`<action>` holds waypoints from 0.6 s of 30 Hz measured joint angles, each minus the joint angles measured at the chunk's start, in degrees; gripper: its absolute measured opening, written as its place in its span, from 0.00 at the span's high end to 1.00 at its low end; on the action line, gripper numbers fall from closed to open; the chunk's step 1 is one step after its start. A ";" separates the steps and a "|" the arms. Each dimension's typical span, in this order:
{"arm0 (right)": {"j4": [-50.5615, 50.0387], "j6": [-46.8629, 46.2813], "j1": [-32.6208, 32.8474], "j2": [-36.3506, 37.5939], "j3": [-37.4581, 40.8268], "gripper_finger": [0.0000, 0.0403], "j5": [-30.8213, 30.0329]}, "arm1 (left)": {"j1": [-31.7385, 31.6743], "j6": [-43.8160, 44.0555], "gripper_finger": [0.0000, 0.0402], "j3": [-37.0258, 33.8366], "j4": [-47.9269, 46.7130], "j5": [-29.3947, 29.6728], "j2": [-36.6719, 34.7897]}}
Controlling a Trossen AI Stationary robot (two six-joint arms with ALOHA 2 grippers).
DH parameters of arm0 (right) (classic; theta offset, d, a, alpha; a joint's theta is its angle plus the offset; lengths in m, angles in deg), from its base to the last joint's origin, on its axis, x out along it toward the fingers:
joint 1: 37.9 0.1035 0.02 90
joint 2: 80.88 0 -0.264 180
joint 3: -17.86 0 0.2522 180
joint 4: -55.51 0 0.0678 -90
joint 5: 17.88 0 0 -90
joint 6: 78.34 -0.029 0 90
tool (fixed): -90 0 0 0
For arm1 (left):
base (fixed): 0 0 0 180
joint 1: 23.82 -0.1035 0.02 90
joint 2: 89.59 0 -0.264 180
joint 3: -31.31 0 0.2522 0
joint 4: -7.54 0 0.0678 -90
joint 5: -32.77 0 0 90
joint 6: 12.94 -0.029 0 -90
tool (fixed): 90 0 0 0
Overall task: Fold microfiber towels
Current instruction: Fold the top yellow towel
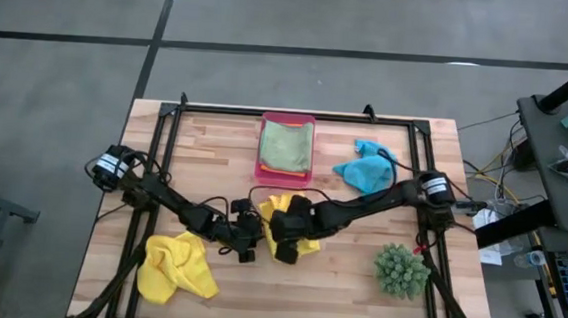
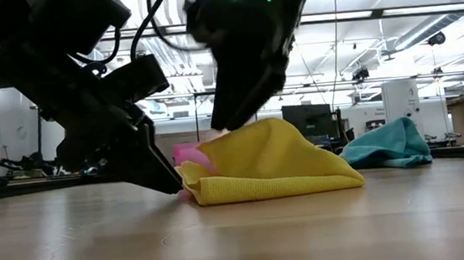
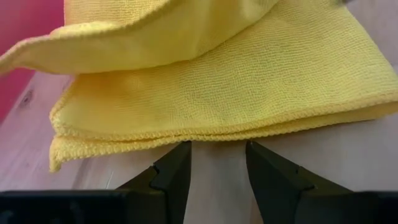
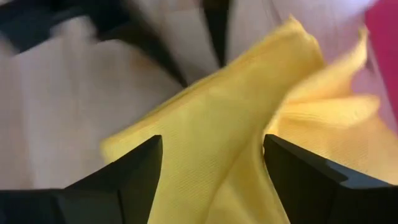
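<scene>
A: Reading left to right, what does the overhead view show?

B: A crumpled yellow towel (image 1: 176, 267) lies at the table's (image 1: 324, 302) near left corner. The left gripper (image 1: 246, 239) sits low at mid-table, its 2 fingers (image 3: 174, 171) parted with bare wood between them, tips just short of the hem of the second yellow towel (image 1: 288, 242). The right gripper (image 1: 287, 227) hangs directly over that towel, fingers (image 4: 134, 165) spread wide, pinching nothing. Behind sits a pink tray (image 1: 284, 174) holding a light green towel (image 1: 286, 146); a blue towel (image 1: 366, 168) lies to its right, and a spiky plant (image 1: 401, 269) stands near the right edge.

A: How will the towel being worked handle?

B: Judged from its look: light, limp, and grippy rather than slippery. In the low view it (image 2: 269, 167) rests in stacked layers with a raised hump, so it will likely sag wherever it is unsupported and will not hold a crease until pressed flat.

A: Where should it be taken?

B: At a stitched hem or corner, pinching all layers together, since a grip mid-cloth would probably bunch it.

A: And the arms' pose?

B: The left arm reaches in from the left, wrist slanted down toward the tabletop. The right arm comes from the right side, wrist tipped steeply down over the hump.
</scene>
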State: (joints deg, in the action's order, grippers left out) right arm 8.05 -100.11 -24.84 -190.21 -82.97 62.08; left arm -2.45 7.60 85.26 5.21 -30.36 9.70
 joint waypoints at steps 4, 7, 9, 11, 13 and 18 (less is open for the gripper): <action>-1.97 6.03 1.13 2.50 0.13 0.33 -0.62 | 0.00 0.00 0.66 -0.07 -0.03 0.00 0.00; -3.29 9.29 1.89 5.15 2.02 0.33 -3.79 | 0.00 0.00 0.66 -0.09 -0.04 0.00 0.00; -3.49 9.85 2.05 7.32 4.83 0.34 -4.52 | 0.00 0.00 0.66 -0.09 -0.08 0.00 0.00; -3.25 9.32 2.04 9.99 8.71 0.35 -4.55 | 0.00 0.03 0.66 -0.09 -0.09 -0.02 0.00; -1.31 8.25 1.95 13.18 13.40 0.37 -4.99 | 0.00 0.07 0.66 -0.09 -0.03 -0.02 0.00; 14.19 5.43 2.06 20.81 27.53 0.38 -4.95 | 0.00 0.04 0.66 -0.09 0.01 -0.02 -0.02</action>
State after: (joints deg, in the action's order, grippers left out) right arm 22.24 -94.68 -22.78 -169.40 -55.43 57.13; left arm -2.45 7.64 85.17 5.22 -30.38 9.68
